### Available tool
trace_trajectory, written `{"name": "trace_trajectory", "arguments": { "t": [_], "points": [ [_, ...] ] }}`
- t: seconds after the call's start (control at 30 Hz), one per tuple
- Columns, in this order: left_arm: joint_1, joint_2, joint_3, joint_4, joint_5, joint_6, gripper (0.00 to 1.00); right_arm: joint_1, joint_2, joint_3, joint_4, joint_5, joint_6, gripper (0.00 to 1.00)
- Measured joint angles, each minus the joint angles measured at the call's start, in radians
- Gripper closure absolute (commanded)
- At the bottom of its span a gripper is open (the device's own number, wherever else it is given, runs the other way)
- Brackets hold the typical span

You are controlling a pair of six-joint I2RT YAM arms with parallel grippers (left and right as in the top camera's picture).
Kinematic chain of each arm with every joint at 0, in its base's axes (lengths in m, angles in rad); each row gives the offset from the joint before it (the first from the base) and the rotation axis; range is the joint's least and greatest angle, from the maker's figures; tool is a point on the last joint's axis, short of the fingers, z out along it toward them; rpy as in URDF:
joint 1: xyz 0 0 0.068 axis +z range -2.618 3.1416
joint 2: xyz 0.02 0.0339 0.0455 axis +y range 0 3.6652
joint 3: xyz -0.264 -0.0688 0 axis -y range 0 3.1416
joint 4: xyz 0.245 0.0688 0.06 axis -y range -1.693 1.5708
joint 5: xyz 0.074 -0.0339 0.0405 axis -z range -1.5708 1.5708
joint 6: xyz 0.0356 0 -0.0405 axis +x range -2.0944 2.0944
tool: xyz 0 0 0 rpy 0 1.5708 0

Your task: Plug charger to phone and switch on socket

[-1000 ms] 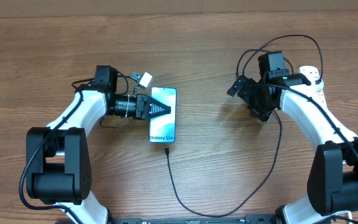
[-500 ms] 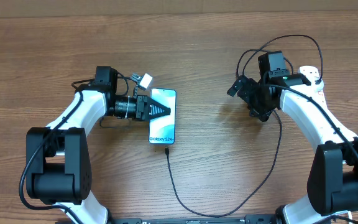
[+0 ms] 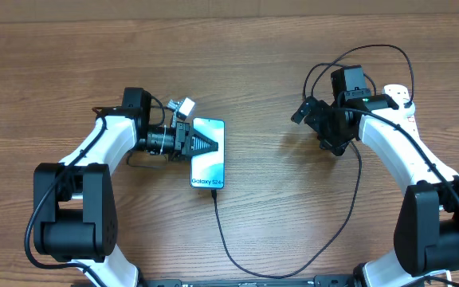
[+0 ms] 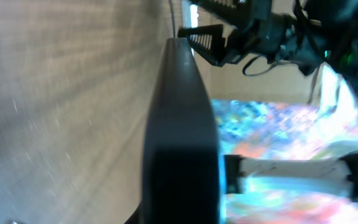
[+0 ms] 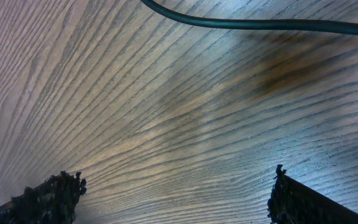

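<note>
Phone (image 3: 208, 169) is held between the closed left fingers (image 3: 201, 143).

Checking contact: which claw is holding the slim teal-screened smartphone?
The left claw, shut on the smartphone; the right claw stands open above the wooden table, apart from it.
</note>
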Motion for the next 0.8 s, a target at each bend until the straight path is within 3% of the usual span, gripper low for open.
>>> {"name": "trace_trajectory", "arguments": {
  "t": [0.23,0.33,0.8],
  "points": [
    [-0.02,0.0,0.0,-0.227,0.001,-0.327,0.96,0.0,0.0,0.0,0.0,0.0,0.0,0.0],
    [-0.037,0.0,-0.002,-0.299,0.014,-0.41,0.95,0.0,0.0,0.0,0.0,0.0,0.0,0.0],
    [-0.064,0.0,-0.003,-0.435,0.182,-0.493,0.96,0.0,0.0,0.0,0.0,0.0,0.0,0.0]
  ]
}}
